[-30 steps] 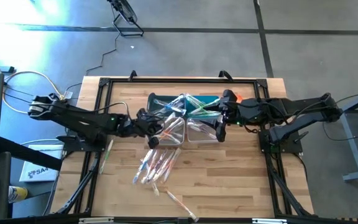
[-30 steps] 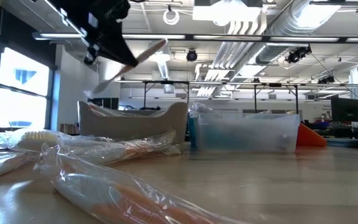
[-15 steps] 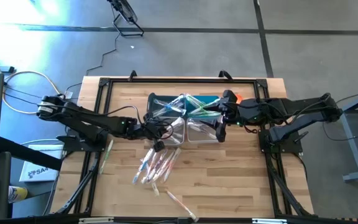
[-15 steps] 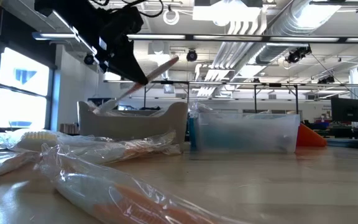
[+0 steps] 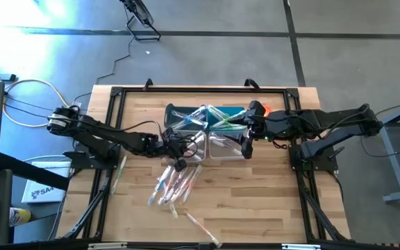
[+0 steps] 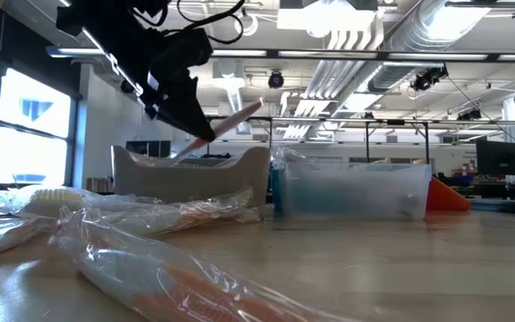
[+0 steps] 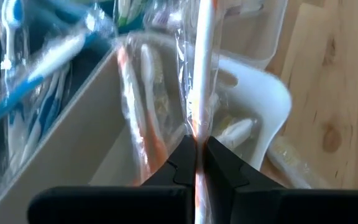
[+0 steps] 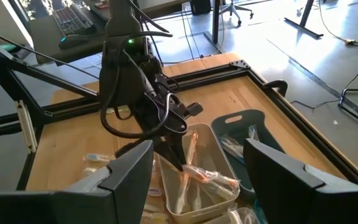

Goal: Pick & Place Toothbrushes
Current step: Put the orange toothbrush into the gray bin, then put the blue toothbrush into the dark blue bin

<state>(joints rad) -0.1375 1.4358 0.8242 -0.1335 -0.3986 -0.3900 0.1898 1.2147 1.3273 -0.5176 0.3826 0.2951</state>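
2 grippers are in play. We see the left gripper [image 7: 196, 163] pinched tight on 1 wrapped orange-handled toothbrush [image 7: 202, 68], holding it tilted above the beige bin [image 7: 253, 106] at mid-table. The right gripper [image 8: 197, 168] hovers over the right-hand bins with its fingers spread wide and nothing between them.

Progress: we judge the task partly done. Several toothbrushes already lie in the beige bin, and blue ones lie in the dark far bin [image 5: 174, 111] and green ones in the teal bin to its right. A loose pile of wrapped toothbrushes [image 5: 176, 184] remains on the wooden table [image 5: 255, 201] near the bins, with 1 stray green toothbrush [image 5: 117, 173] toward the left edge and another stray [image 5: 201, 229] near the front edge.

Clearance: the held brush sits inside the bin walls' span, so release room looks adequate. The 2 arms are close over the bins; the table's near right quarter offers open room.
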